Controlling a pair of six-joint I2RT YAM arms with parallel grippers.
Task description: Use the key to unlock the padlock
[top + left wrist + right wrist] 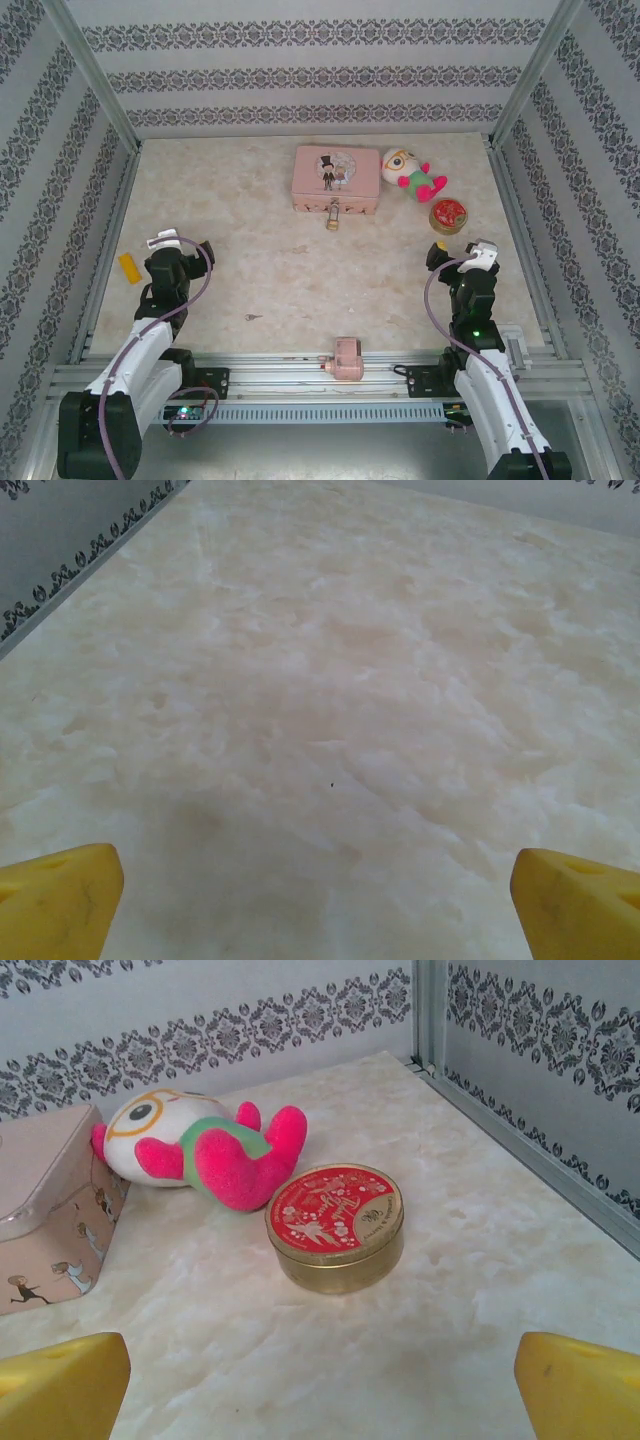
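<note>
Nothing is done yet: the left fingers (pixel 165 240) and right fingers (pixel 480 250) gape wide, both empty, the key (pixel 253 318) lies on the bench (pixel 300 280) behind and right of the left pair, the padlock (pixel 331 215) far ahead between both, awaiting unlocking.

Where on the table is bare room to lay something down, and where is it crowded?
Widest bare patch: mid-table, between left hand, right hand, key and the padlock at the pink tin's front. Also free: far-left corner beyond the yellow block. Crowded: far right, tin, plush toy, round red tin.
</note>
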